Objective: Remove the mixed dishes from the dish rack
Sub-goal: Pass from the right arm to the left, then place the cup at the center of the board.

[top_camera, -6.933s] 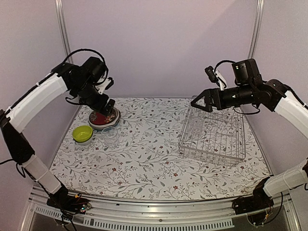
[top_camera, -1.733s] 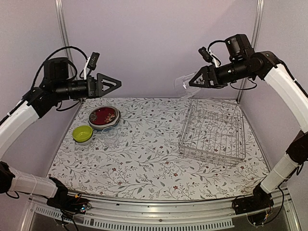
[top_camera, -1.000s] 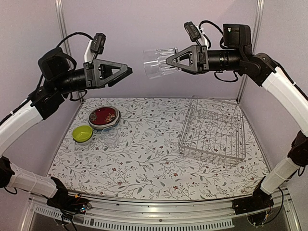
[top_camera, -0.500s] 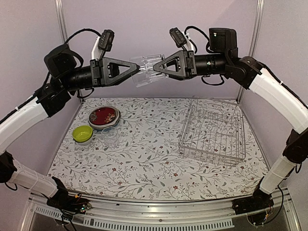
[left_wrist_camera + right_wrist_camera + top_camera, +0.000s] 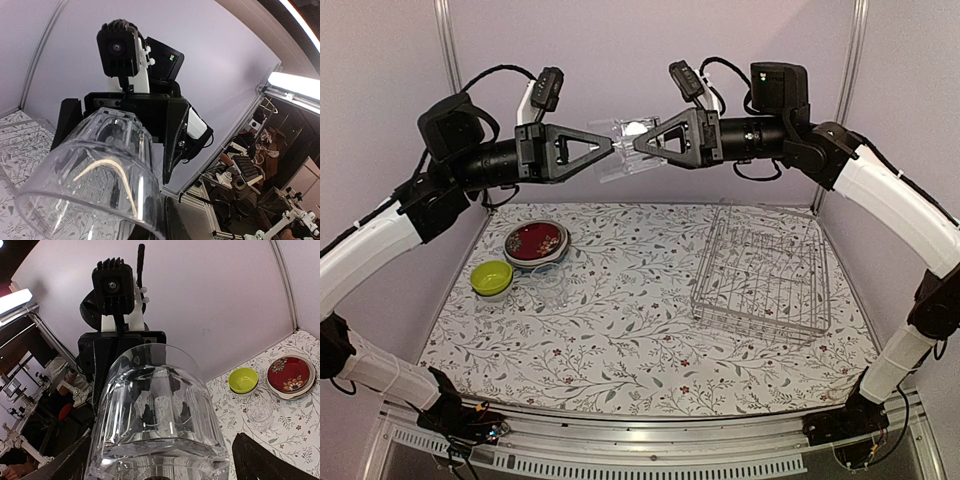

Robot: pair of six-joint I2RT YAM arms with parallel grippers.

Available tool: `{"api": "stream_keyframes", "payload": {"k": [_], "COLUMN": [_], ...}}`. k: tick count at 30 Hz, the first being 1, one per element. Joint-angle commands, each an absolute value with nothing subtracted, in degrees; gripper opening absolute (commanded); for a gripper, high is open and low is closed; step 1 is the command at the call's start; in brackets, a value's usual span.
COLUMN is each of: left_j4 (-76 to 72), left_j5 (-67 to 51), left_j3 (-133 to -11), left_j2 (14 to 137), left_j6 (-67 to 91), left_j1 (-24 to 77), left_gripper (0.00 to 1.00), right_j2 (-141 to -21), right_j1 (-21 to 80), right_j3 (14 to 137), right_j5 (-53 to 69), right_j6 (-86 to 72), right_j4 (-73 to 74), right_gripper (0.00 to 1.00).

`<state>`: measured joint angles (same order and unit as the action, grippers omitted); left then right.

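Drinking glass (image 5: pixel 157 410) — light, slick, brittle — clamped at sidewall by left gripper; right gripper (image 5: pixel 642 146) open.

A glass (image 5: pixel 623 152) hangs between left gripper (image 5: pixel 607 148) and right gripper (image 5: pixel 641 144), above the table (image 5: pixel 640 345).

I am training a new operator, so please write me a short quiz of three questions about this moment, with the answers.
1. True or false: the lime-green bowl stands on the table, outside the dish rack.
2. The raised glass is up between the left gripper and the right gripper. Whose jaws grip it? A) left B) right C) neither
3. How many clear glasses stand on the table?
Key: 1 true; 2 A; 3 one, the standing glass near the bowl.
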<state>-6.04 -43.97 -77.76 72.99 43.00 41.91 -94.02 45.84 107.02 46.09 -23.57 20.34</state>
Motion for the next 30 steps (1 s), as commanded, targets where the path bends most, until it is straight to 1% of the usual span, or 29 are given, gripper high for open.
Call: {"api": "stream_keyframes", "payload": {"k": [1,7,11,14,17,20,24,30], "left_j4": [-2.4,13.5,27.8,39.5,48.0,54.9,62.2,67.6], "left_j5": [-41.8,-36.1,-27.4,-21.2,-15.4,-10.8,-7.7,-3.2], "left_j3": [-79.9,-82.5,-87.1,-91.7,-95.1,-98.5,-102.2,-104.9], "left_j2": [71.9,70.3,71.0,73.5,76.3,79.8,85.4,93.8], "left_j6": [38.9,31.0,24.6,21.2,18.5,16.5,14.6,12.8], "left_j1": [42.6,42.4,42.0,41.2,40.4,39.8,39.4,39.5], "left_gripper": [0.00,0.00,0.00,0.00,0.00,0.00,0.00,0.00], "right_j2": [-91.5,-88.3,-84.8,-82.6,-80.9,-79.8,-78.6,-76.3], "right_j1": [45.8,42.9,40.5,39.2,38.4,38.2,37.9,37.8], "right_j3": [106.3,103.3,99.2,96.3,94.4,93.3,91.9,88.9], "right_j5": [43.4,41.8,40.5,39.8,38.8,37.8,36.3,34.4], "right_j6": [-22.0,-20.8,-20.3,-19.8,-18.7,-17.5,-15.9,-14.7], "right_j4": [22.8,24.7,25.3,26.1,27.3,28.9,30.5,31.7], "right_gripper": [0.99,0.99,0.99,0.99,0.99,0.99,0.99,0.99]}}
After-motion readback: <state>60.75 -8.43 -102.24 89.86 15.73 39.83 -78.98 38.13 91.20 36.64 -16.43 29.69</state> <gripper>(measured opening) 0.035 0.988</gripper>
